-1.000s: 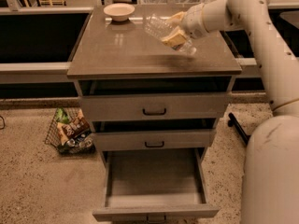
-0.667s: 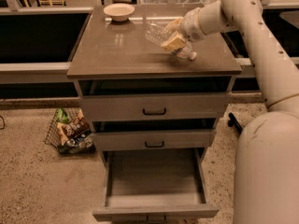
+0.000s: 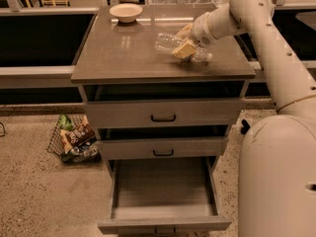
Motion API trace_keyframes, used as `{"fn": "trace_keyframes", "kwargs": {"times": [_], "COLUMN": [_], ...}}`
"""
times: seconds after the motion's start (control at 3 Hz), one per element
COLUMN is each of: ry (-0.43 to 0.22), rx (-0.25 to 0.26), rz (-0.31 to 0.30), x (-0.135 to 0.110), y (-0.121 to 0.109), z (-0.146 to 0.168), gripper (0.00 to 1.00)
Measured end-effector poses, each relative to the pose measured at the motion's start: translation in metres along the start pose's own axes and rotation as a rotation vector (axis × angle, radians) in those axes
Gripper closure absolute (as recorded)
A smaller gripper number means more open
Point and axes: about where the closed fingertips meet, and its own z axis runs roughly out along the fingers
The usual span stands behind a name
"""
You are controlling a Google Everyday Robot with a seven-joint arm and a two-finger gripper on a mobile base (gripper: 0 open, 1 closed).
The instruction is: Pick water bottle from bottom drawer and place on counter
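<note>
Water bottle: the water bottle (image 3: 165, 42) was tilted on its side at the right half of the counter (image 3: 123, 53), at about 3 o'clock from the slab's middle. Its clear body pointed toward 9 o'clock. Whether it already touched the surface could not be told.
Gripper: the gripper (image 3: 184, 39) sat just at 3 o'clock of the bottle's visible body, with its tan fingers (image 3: 185, 49) opening around the bottle on either side.
Why held so: the sideways grip probably came from taking the bottle lying flat, and holding it low kept any drop short.
Arm: the arm (image 3: 261, 38) reached in from 3 o'clock over the counter's right edge, leaving the left half free.
Bottom drawer: the bottom drawer (image 3: 163, 186) stood pulled out at 6 o'clock, its grey floor bare, so the pick looked done.
Upper drawers: the top drawer (image 3: 163, 113) and the middle drawer (image 3: 163, 147) were pushed in, leaving access from above.
Bowl: a cream bowl (image 3: 126, 12) stood at 11 o'clock on the counter, well apart from the bottle.
Basket: a wire basket (image 3: 74, 139) of snack packets stood on the floor at 9 o'clock of the cabinet.
Step in hand: setting down, by my judgement; release had begun.
Risk: a ribbed round bottle could roll toward the near edge.
</note>
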Motion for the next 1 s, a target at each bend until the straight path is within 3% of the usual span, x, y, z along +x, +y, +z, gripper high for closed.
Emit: {"fn": "trace_keyframes", "kwargs": {"times": [1.0], "ry": [0.009], "rx": [-0.015], "rz": [0.025], "x": [0.0080], "y": [-0.0013], "z": [0.0048], "gripper": [0.12]}}
